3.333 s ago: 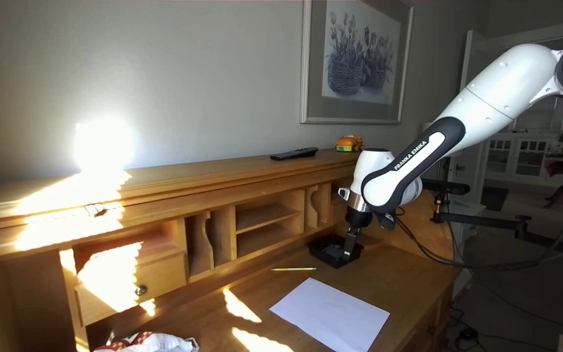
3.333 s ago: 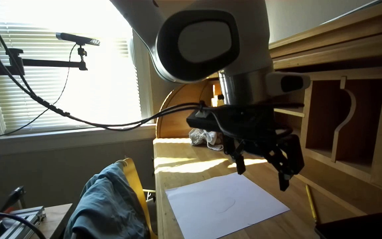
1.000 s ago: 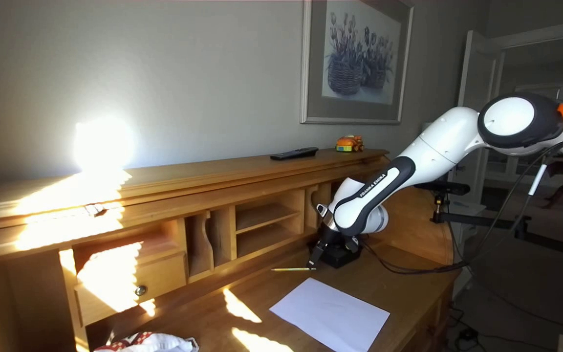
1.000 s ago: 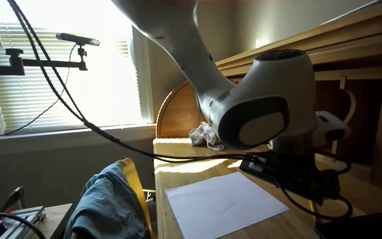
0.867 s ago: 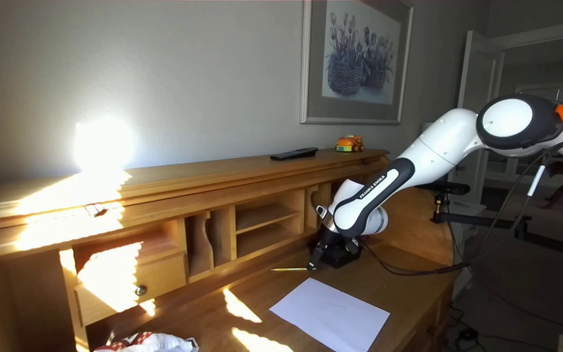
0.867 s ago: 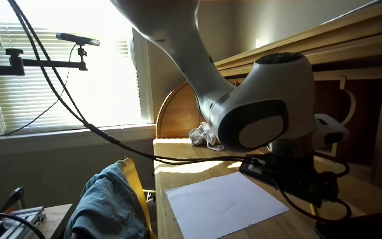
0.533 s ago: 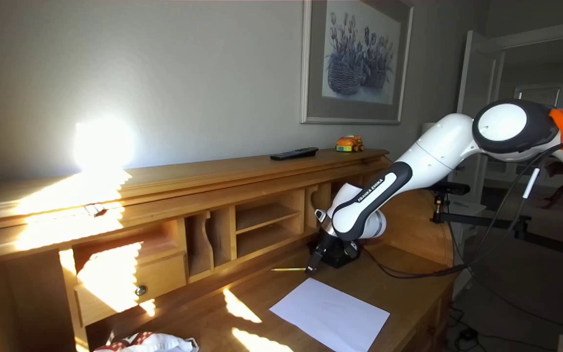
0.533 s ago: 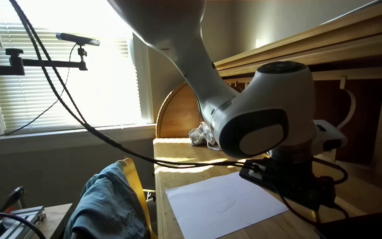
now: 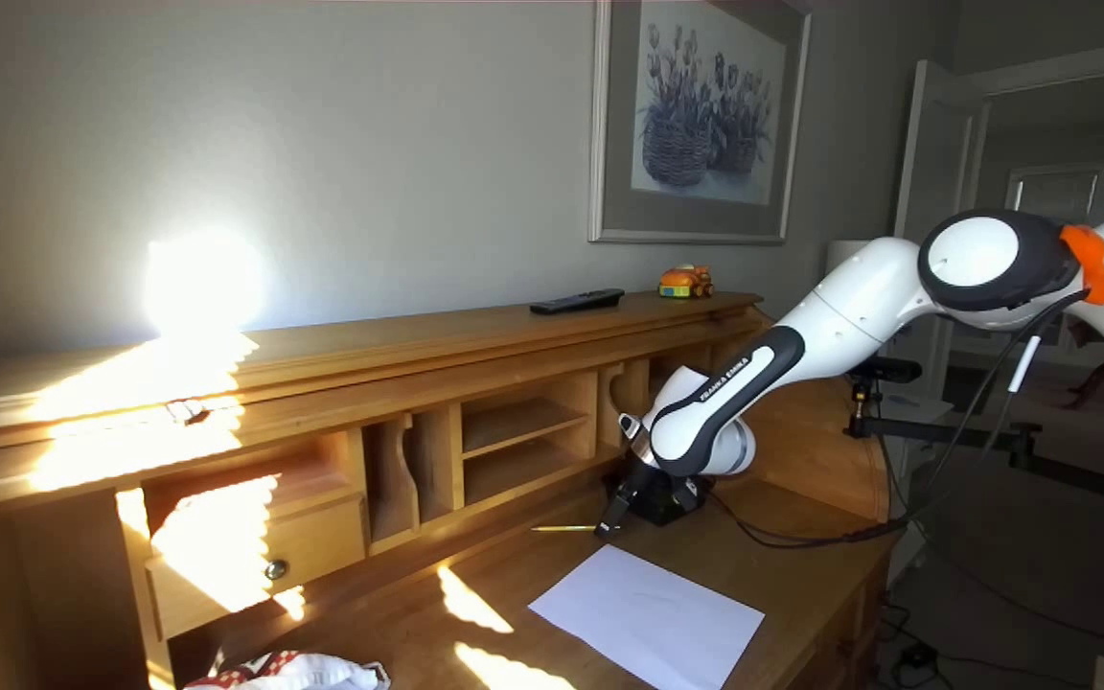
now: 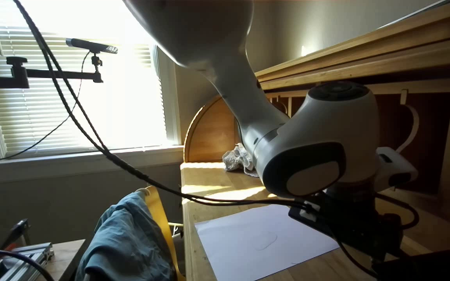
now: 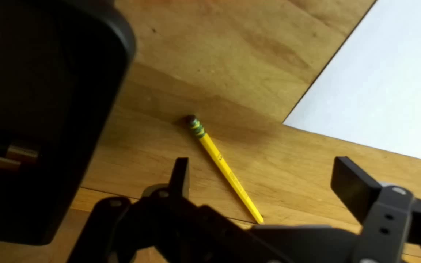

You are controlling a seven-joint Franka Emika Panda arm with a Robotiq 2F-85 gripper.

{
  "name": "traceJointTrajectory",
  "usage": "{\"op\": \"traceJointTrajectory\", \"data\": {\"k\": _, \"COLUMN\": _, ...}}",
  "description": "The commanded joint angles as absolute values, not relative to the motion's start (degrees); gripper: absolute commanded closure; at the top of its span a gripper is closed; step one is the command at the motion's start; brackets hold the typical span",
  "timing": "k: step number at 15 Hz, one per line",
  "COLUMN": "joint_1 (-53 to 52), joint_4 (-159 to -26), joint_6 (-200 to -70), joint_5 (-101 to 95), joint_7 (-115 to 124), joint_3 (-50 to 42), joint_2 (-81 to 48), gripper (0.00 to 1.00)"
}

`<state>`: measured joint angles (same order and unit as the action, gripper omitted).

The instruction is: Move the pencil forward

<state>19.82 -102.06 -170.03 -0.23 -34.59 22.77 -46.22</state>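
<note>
Pencil (image 11: 227, 171) on the desk (image 11: 210, 62), between the spread fingers (image 11: 180, 180) of our gripper (image 11: 261, 175).
Wrist view: we have its ferrule end (image 11: 197, 128) toward 11 o'clock, other end toward 5, nearer the 9 o'clock finger, gap to both fingertips. Paper (image 11: 389, 91) at 2, black tray (image 11: 122, 47) at 9 to 10 with batteries (image 11: 22, 152) inside. In an exterior view we see the gripper (image 9: 606, 527) in front of the pencil's 3 o'clock end; we can't tell if the fingertips touch the desk.
</note>
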Motion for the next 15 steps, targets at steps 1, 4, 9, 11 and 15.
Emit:
{"op": "traceJointTrajectory", "data": {"k": 1, "joint_1": 21.82, "joint_4": -99.91, "joint_6": -170.87, "joint_5": -1.02, "joint_7": -36.26, "joint_3": 25.27, "joint_2": -48.79, "gripper": 0.0}}
{"op": "traceJointTrajectory", "data": {"k": 4, "joint_1": 22.04, "joint_4": -99.34, "joint_6": -170.42, "joint_5": -1.18, "joint_7": -36.76, "joint_3": 25.71, "joint_2": -49.42, "gripper": 0.0}}
{"op": "traceJointTrajectory", "data": {"k": 9, "joint_1": 21.7, "joint_4": -98.65, "joint_6": -169.33, "joint_5": -1.38, "joint_7": -37.04, "joint_3": 25.31, "joint_2": -49.78, "gripper": 0.0}}
{"op": "traceJointTrajectory", "data": {"k": 11, "joint_1": 21.71, "joint_4": -98.44, "joint_6": -168.73, "joint_5": -0.98, "joint_7": -36.6, "joint_3": 25.36, "joint_2": -49.87, "gripper": 0.0}}
{"op": "traceJointTrajectory", "data": {"k": 15, "joint_1": 21.51, "joint_4": -98.01, "joint_6": -168.01, "joint_5": -0.69, "joint_7": -36.02, "joint_3": 25.11, "joint_2": -50.11, "gripper": 0.0}}
